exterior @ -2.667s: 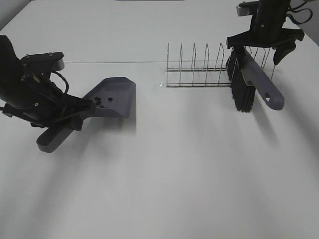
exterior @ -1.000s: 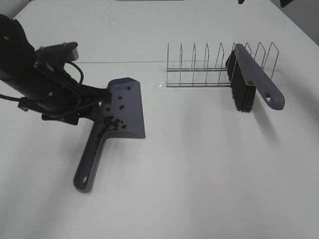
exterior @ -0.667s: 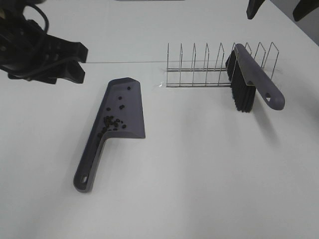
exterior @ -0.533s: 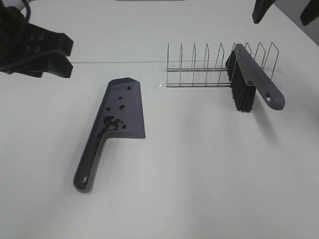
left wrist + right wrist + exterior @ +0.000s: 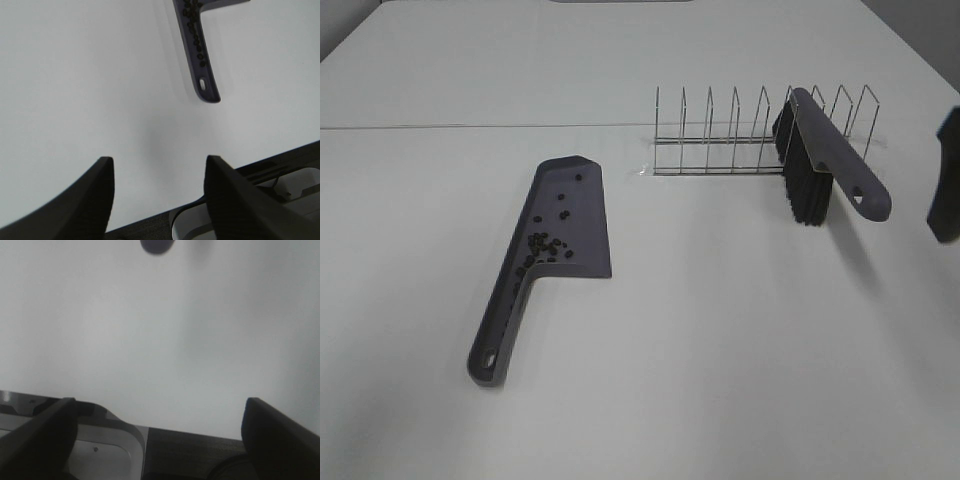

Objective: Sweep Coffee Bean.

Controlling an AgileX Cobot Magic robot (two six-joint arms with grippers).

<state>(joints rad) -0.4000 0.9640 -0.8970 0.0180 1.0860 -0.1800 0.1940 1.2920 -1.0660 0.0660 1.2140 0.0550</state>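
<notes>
Beans: the coffee beans (image 5: pixel 546 243) lie in the dustpan (image 5: pixel 582 225), most bunched near its handle, tiny, light, prone to roll.
Hold: judged best lifted level by the dustpan handle (image 5: pixel 500 325).
Brush: brush (image 5: pixel 817 165) leans on the wire rack (image 5: pixel 720 135).
Left gripper (image 5: pixel 157 192): jaws apart, empty.
Right gripper (image 5: pixel 157 427): spread wide, empty.

High cam is looking down at the whole white surface (image 5: pixel 720 380) from the front. Both wrist cams are hanging well above it, aiming at its near edge. Left wrist and overhead are sharing the dustpan (image 5: pixel 200 60) handle.
</notes>
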